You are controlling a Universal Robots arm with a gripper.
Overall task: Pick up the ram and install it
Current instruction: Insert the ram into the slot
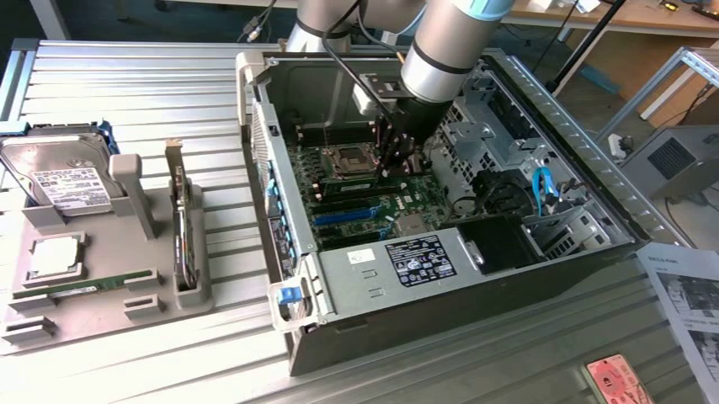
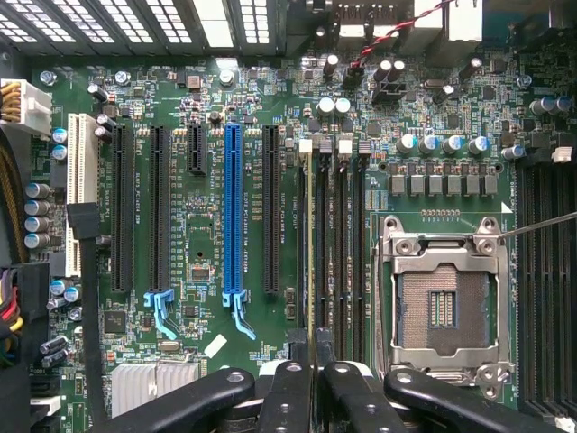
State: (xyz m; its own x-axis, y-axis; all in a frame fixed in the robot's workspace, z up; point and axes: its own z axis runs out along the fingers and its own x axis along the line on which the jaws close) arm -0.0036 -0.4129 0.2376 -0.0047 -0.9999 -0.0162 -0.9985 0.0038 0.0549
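My gripper [image 1: 396, 158] reaches down into the open computer case [image 1: 371, 282], just over the motherboard [image 2: 207, 108]. In the wrist view its black fingers [image 2: 288, 397] are shut on the ram [image 2: 311, 253]. The ram shows edge-on as a thin pale line running away from the gripper [image 2: 313, 372]. It stands in line with the row of black memory slots [image 2: 338, 253], between the long expansion slots and the open silver processor socket [image 2: 444, 307]. Whether it is seated in a slot I cannot tell.
In the exterior view's left a grey parts tray [image 1: 157, 303] holds a hard drive [image 1: 62, 181], a square silver processor [image 1: 54, 257], another green memory stick [image 1: 84, 288] and an upright card [image 1: 180, 219]. Case walls, a drive cage [image 1: 494, 126] and cables surround the arm. Papers [image 1: 685, 295] lie at the right.
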